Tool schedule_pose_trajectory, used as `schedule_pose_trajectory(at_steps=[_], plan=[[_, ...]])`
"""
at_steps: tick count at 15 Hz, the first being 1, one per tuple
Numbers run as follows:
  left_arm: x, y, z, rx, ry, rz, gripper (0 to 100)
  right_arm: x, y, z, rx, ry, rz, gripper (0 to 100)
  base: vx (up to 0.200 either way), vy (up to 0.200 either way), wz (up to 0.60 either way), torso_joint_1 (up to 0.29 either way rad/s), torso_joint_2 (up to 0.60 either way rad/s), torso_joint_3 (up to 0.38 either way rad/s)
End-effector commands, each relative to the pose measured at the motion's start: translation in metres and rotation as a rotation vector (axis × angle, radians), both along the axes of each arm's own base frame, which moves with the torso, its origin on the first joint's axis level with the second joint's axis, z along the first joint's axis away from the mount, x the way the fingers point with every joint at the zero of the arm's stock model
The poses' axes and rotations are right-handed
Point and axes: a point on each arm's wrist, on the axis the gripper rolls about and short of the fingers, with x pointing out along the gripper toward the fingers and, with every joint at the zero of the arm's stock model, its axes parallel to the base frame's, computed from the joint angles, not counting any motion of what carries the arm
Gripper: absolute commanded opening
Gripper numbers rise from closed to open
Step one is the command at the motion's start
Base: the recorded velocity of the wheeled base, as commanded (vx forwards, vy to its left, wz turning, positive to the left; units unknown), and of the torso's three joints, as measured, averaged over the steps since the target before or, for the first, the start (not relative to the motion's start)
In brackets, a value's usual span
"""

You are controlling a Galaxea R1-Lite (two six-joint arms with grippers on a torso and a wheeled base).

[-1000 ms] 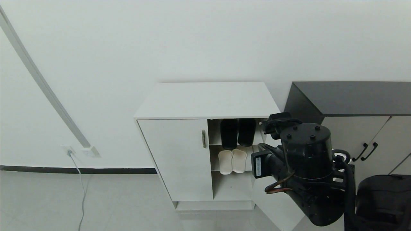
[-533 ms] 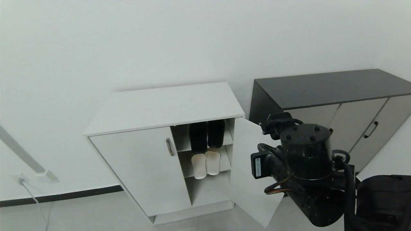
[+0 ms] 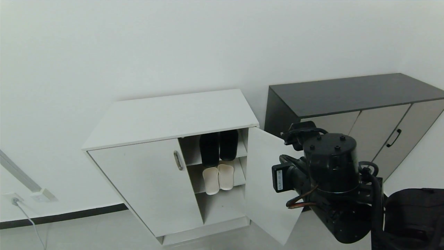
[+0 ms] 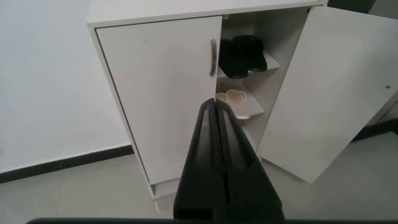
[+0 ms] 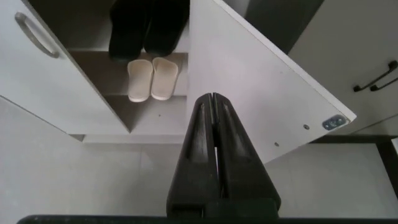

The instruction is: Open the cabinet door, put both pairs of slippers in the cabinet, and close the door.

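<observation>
Left gripper (image 4: 214, 104) and right gripper (image 5: 213, 98) are pressed together; black rubber slippers (image 3: 219, 147) sit above cream rubber slippers (image 3: 218, 177) inside the white wooden cabinet (image 3: 170, 116) mid-frame, its flat white door (image 3: 267, 187) open.

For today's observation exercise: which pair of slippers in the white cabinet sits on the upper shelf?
The pair of black slippers; the pair of cream slippers lies one level lower.

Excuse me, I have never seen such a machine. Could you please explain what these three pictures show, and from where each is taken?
It is a two-armed robot. The wide picture comes from a camera on its head; the other two come from cameras on its wrists, each looking along its own gripper. The left gripper and right gripper are shut and hold nothing. Before it stands a white cabinet, its right door open. Inside, black slippers lie one shelf above white slippers.
</observation>
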Motion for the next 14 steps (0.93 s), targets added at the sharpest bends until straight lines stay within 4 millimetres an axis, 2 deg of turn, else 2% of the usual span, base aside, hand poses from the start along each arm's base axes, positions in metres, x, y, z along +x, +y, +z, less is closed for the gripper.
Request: schedule_pose_trajectory(at_steps=[1, 4, 8, 10, 12, 14], plan=[[0.000, 0.000, 0.000, 0.001, 0.002, 0.000, 0, 0.000, 0.000, -0.001, -0.001, 0.001, -0.001, 0, -0.200, 0.000, 0.00, 0.002, 0.00, 0.002], [0.000, 0.000, 0.000, 0.001, 0.002, 0.000, 0, 0.000, 0.000, 0.000, 0.000, 0.000, -0.001, 0, -0.200, 0.000, 0.00, 0.010, 0.00, -0.004], [0.000, 0.000, 0.000, 0.001, 0.002, 0.000, 0, 0.005, -0.003, -0.001, -0.002, 0.001, -0.019, 0, 0.000, 0.000, 0.00, 0.000, 0.00, 0.000], [0.000, 0.000, 0.000, 0.001, 0.001, 0.000, 0, 0.032, -0.013, -0.002, -0.011, 0.006, -0.058, 0, 0.000, 0.000, 0.00, 0.000, 0.00, 0.000], [0.000, 0.000, 0.000, 0.001, 0.001, 0.000, 0, 0.061, -0.025, 0.006, 0.028, -0.001, -0.048, 0, 0.000, 0.000, 0.00, 0.000, 0.00, 0.000], [0.000, 0.000, 0.000, 0.001, 0.001, 0.000, 0, 0.102, -0.040, 0.010, 0.052, -0.024, -0.126, 0, 0.000, 0.000, 0.00, 0.000, 0.00, 0.000]])
